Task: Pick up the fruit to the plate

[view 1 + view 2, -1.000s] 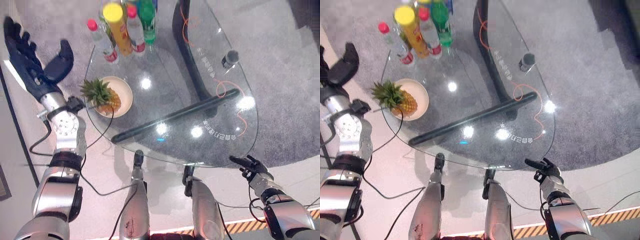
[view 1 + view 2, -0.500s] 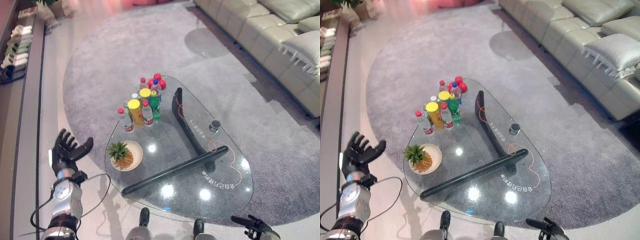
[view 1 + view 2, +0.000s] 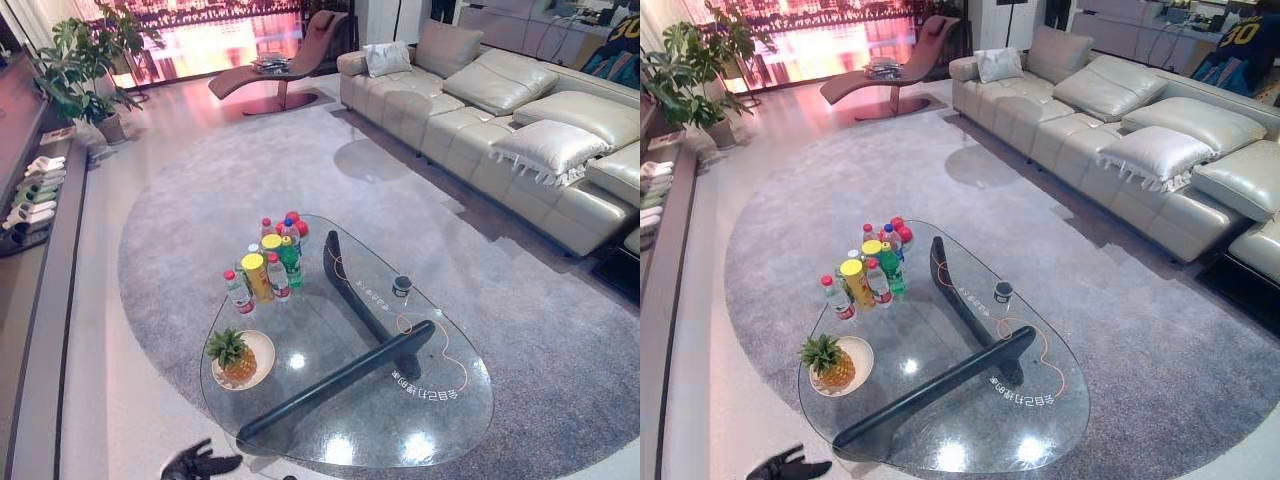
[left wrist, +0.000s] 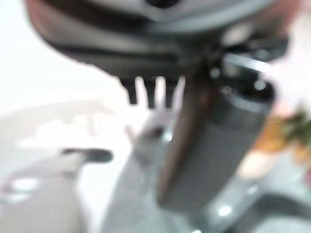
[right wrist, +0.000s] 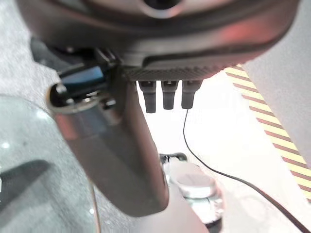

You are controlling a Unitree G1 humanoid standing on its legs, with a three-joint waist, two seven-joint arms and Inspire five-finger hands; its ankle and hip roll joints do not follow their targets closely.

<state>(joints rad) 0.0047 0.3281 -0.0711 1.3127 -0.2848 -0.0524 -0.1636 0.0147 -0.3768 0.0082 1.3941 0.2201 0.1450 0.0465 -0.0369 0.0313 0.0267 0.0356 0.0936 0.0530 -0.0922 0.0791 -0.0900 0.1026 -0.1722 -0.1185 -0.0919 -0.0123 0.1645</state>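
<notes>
- The pineapple (image 3: pixel 237 360) stands on the pale round plate (image 3: pixel 262 349), leafy crown up, at the left end of the glass table (image 3: pixel 440 425) — the fruit is in neither hand.
- The left hand (image 3: pixel 200 463) shows at the bottom edge of the head views, over the light floor (image 3: pixel 110 410) just off the table's near left rim; its dark fingers are spread and relaxed, grasping nothing, and it is well apart from the plate.
- The right hand (image 5: pixel 121 145) is seen from its wrist camera: the thumb reaches out in front and the fingers hang straight in a short row, released, holding nothing. Past them lie the table's glass edge and the light floor.
- A cluster of bottles (image 3: pixel 262 268) — red, yellow and green caps — stands behind the plate, with a few red round things (image 3: pixel 296 222) at its far side.
- A dark curved base (image 3: pixel 345 370) shows through the glass, an orange cord (image 3: pixel 440 350) loops near it, and a small dark cup (image 3: pixel 402 286) sits toward the right edge.
- The table rests on a grey round rug (image 3: pixel 200 190); a pale sofa (image 3: pixel 500 120) with cushions lines the right side, a lounge chair (image 3: pixel 290 60) stands far back, and a potted plant (image 3: pixel 80 70) is at the far left.
</notes>
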